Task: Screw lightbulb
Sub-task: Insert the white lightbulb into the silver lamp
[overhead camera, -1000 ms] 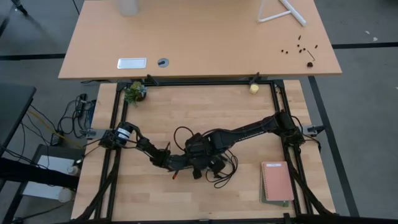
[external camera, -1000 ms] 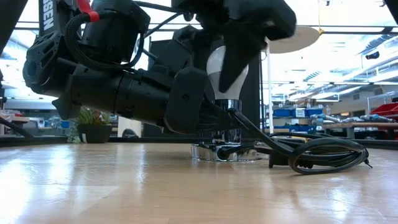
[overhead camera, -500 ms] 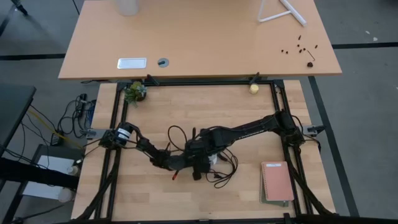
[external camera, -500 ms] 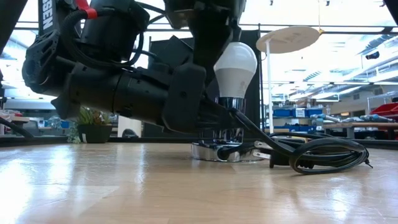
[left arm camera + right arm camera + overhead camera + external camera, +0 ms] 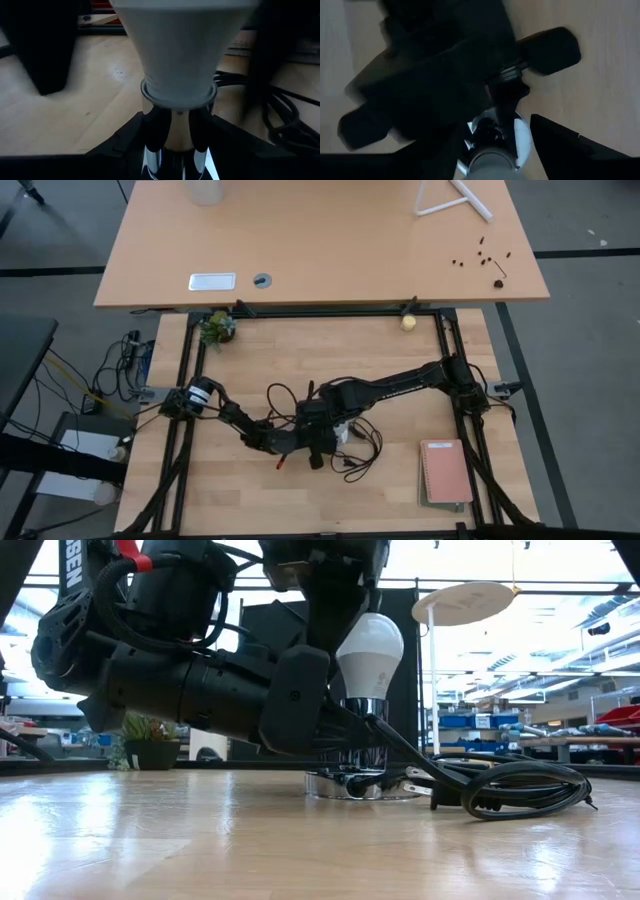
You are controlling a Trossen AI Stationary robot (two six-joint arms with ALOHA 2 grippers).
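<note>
Screwing-in step, judged part done: seen in the low view, lightbulb (image 5: 370, 648) upright on the chrome socket (image 5: 362, 755), near the middle of the tabletop (image 5: 200, 840), with the black cord (image 5: 520, 785) coiled just beside the base

To do it well:
- Hold the bulb's axis in line with the socket neck; any tilt risks crossing the thread
- Turn in short arcs, let go, reset, turn again, rather than forcing one long twist
- Press down only lightly; glass and thread need little load
- Brace the socket firmly, to stop it spinning with the bulb or dragging the cord along
- Stop at the first firm resistance

Pose:
- Left arm low and nearly level over the wood, reaching in from the left; left pincer (image 5: 177, 125) pinching the chrome neck of the socket just under the bulb's collar, one finger on each side
- Right arm stretched across from the right and dropping steeply from above; right pincer (image 5: 495, 150) straddling the crown of the bulb, one finger down the bulb's side in the low view; cannot tell whether gripping the glass or spread clear of it
</note>
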